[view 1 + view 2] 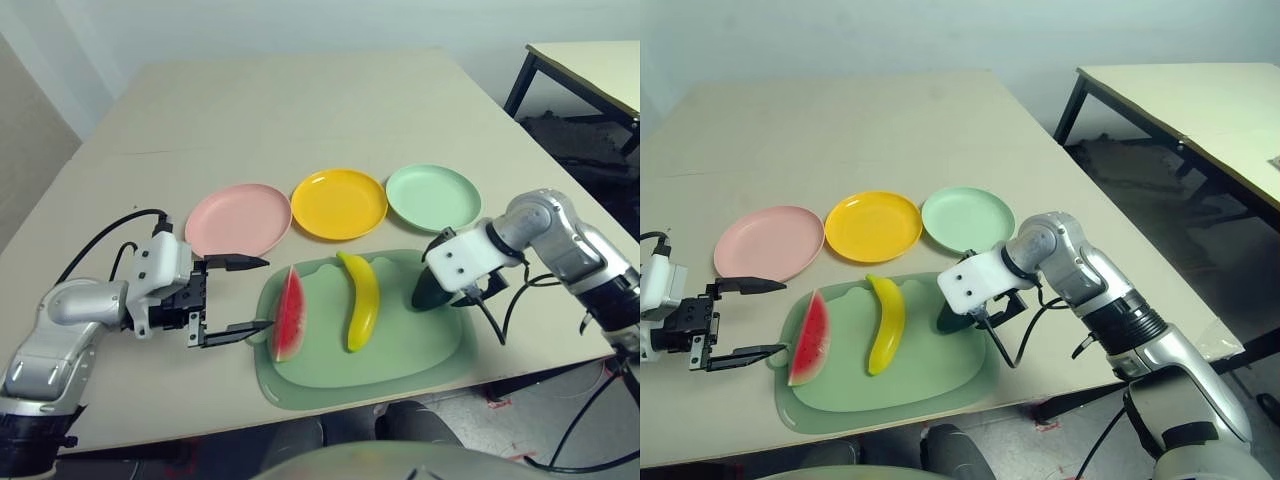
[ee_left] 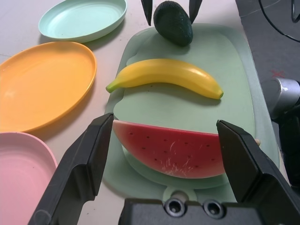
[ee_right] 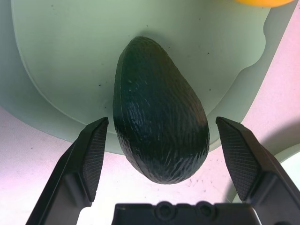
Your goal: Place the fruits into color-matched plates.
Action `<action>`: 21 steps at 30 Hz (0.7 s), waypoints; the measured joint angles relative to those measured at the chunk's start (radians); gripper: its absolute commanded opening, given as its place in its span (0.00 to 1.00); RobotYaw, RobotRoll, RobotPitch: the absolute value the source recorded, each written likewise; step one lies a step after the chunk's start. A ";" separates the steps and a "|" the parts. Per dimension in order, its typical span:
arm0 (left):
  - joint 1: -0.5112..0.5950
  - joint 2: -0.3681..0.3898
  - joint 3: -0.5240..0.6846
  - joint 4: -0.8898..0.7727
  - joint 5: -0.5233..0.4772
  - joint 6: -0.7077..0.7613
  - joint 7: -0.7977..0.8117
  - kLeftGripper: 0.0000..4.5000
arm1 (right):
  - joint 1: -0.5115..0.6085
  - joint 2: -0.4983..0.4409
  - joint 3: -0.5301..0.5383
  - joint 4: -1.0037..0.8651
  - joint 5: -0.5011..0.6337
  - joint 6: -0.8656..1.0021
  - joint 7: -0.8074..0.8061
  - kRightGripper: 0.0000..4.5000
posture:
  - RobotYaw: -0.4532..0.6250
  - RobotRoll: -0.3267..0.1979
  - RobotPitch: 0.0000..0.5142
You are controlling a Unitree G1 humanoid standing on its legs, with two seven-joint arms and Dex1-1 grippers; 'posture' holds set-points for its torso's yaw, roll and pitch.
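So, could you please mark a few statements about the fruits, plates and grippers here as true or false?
1. The banana lies on the yellow plate. False: it lies on the sage-green mat.
2. All three plates are empty. True.
3. The right gripper is shut on the avocado. False: its jaws stand open either side of it.
4. The watermelon wedge lies nearest the left gripper. True.
5. The pink plate sits between the other two. False: the yellow one does.

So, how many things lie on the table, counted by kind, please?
Toy fruits: 3 (watermelon wedge, banana, avocado)
Plates: 3 (pink plate, yellow-orange plate, mint green plate)
Sage-green mat: 1
Total: 7
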 measured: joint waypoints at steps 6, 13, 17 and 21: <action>0.003 0.002 0.001 0.000 0.001 -0.006 0.000 1.00 | 0.007 0.000 0.002 -0.012 -0.002 0.022 0.002 0.69 | 0.45 0.62 0.00; 0.003 0.002 0.001 0.000 0.005 -0.007 0.000 1.00 | 0.009 -0.001 0.002 -0.026 0.000 0.037 0.013 0.69 | 0.44 0.62 0.00; 0.002 0.001 0.001 0.001 0.006 -0.007 0.001 1.00 | -0.014 0.000 0.001 -0.033 0.021 0.082 0.032 0.69 | 0.44 0.62 0.00; -0.034 -0.053 0.012 -0.003 -0.058 0.013 0.031 1.00 | -0.122 0.005 -0.008 0.008 0.048 0.130 0.053 0.69 | 0.43 0.62 0.00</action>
